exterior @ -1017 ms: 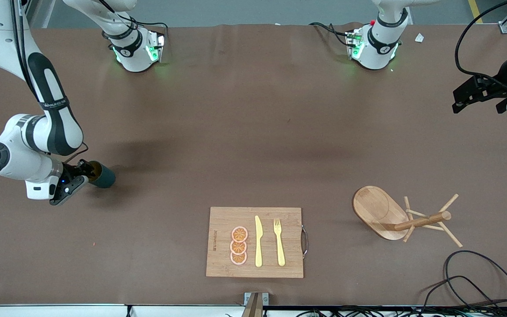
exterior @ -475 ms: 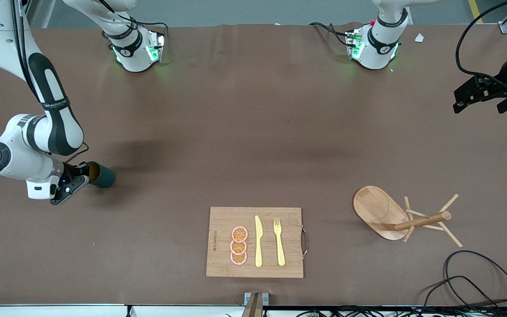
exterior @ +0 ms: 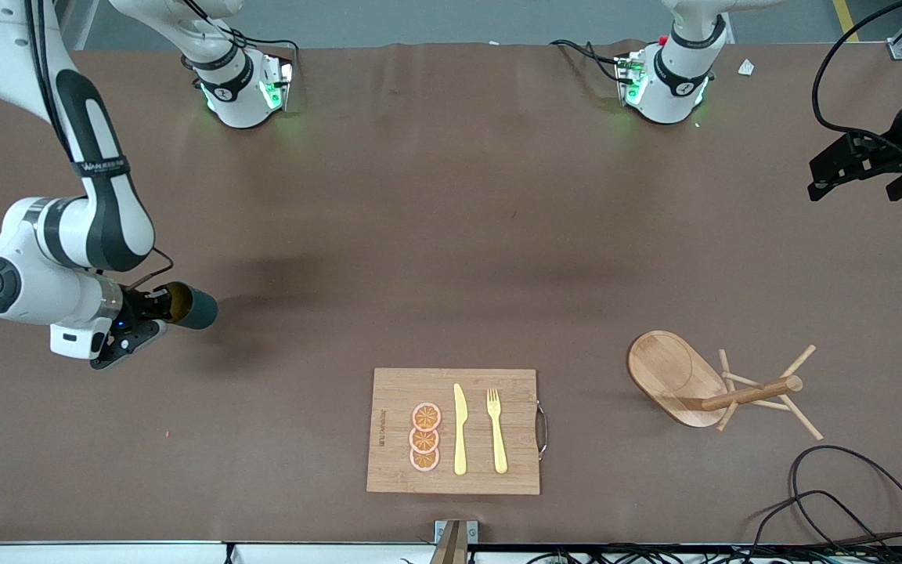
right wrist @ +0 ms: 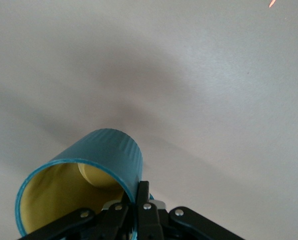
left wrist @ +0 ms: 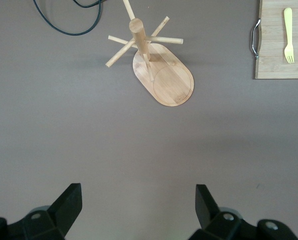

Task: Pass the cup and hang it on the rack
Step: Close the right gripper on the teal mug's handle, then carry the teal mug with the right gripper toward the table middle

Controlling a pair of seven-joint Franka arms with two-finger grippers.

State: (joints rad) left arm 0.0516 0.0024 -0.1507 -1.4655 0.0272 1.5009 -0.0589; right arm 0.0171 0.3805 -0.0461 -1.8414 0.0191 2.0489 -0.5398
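1. My right gripper (exterior: 155, 309) is at the right arm's end of the tabletop (exterior: 435, 235). Its jaws are pressed together on the rim wall of the cup (exterior: 191, 307), one finger inside the mouth and one outside.
2. The cup lies sideways in my right jaws, its closed end pointing away from the wrist. In the right wrist view the cup (right wrist: 89, 180) shows a ribbed teal outside and a yellow inside. It is clear of the tabletop.
3. My left gripper (exterior: 842, 168) waits above the left arm's end of the tabletop, jaws spread wide and empty. The left wrist view shows both fingertips (left wrist: 69, 202) apart over bare surface.
4. The rack (exterior: 701, 384) stands on the tabletop well apart from my left jaws. Its oval base, post and pegs are free of my jaws.
5. A cutting board (exterior: 453, 431) lies between the two grippers' positions, well apart from either pair of jaws. It carries three orange slices (exterior: 424, 437), a yellow knife (exterior: 460, 431) and a yellow fork (exterior: 496, 431).
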